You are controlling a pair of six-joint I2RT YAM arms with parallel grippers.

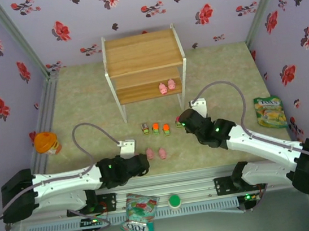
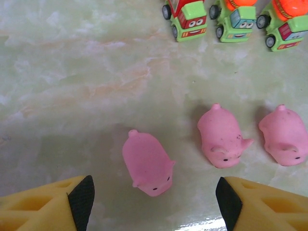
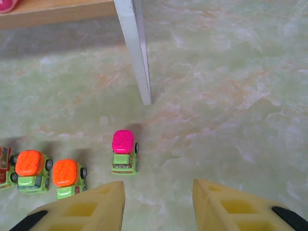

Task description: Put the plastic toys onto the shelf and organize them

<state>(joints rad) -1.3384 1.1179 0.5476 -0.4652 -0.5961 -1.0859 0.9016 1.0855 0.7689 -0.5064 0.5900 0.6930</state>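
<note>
Lying apart, three smooth pink pigs (image 2: 147,163)

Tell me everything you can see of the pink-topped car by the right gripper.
The pink-topped car looks like glossy plastic: green body, pink block on top, dark wheels, a printed face toward the right wrist camera. It stands upright on the marbled tabletop, apart from the orange-topped cars and the shelf's white leg. The open right gripper hangs near it, not touching.
</note>
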